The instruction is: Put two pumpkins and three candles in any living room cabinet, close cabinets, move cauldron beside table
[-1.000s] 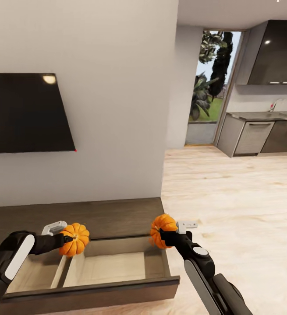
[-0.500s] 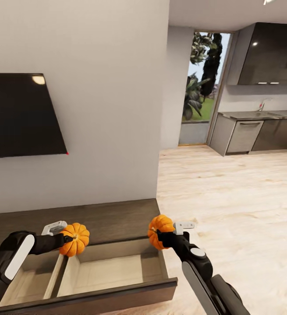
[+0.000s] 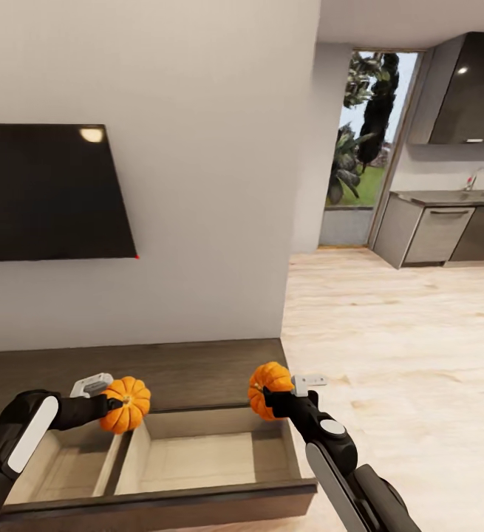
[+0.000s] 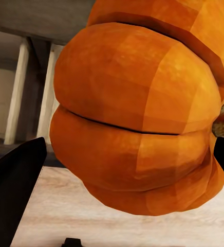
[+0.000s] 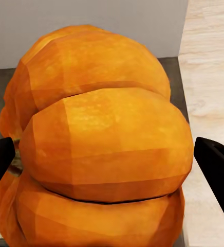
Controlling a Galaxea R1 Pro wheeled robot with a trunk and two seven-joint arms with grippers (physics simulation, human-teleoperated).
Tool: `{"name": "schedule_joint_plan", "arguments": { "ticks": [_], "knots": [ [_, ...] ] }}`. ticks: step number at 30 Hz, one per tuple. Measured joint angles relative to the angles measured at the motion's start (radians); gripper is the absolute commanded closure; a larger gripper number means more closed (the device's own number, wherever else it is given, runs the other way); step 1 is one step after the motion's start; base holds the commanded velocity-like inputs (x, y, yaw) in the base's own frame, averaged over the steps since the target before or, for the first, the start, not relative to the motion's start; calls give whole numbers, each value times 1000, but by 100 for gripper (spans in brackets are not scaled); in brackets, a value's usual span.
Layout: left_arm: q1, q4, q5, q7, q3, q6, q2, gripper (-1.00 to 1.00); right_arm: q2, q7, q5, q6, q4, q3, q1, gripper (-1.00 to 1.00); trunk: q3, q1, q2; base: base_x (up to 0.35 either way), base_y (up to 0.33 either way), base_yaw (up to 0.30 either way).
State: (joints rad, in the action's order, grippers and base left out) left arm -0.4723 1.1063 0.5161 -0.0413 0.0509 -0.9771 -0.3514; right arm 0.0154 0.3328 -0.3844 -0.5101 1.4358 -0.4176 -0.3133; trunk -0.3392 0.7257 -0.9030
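Your left tool (image 3: 114, 406) is clamped on a pumpkin (image 3: 125, 404), fingers hard against both sides; the left wrist cam shows the ribbed orange body (image 4: 143, 118) wedged between the black fingertips (image 4: 14, 195). That pumpkin hangs over the back edge of the open drawer (image 3: 197, 458), above the divider btwn the two pale compartments.

Your right tool (image 3: 273, 395) is closed on the 2nd pumpkin (image 3: 265, 388); same in the right wrist cam, pumpkin (image 5: 101, 149) gripped btwn the fingertips (image 5: 217, 170). It's held over the drawer's back right corner, near the cabinet (image 3: 160, 366) end.

Cabinet is the low dark-brown unit under the wall TV (image 3: 46, 192). One drawer is pulled out, both compartments showing tan interior. Neither pumpkin touches the drawer.

Light plank floor (image 3: 404, 347) runs right toward the kitchen cupboards (image 3: 441, 233) and a glass door (image 3: 363, 148).
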Motion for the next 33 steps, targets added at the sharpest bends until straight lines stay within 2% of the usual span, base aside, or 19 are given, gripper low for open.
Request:
{"name": "schedule_joint_plan", "arguments": {
  "ticks": [18,33],
  "knots": [
    [0,0,4,1,0,0,0,100,-1,0,0,0,0,0,0,100,0,0,0,83,79,5],
    [0,0,2,1,0,0,0,100,-1,0,0,1,-15,0,0,100,0,0,0,1,173,0]
  ]
}}
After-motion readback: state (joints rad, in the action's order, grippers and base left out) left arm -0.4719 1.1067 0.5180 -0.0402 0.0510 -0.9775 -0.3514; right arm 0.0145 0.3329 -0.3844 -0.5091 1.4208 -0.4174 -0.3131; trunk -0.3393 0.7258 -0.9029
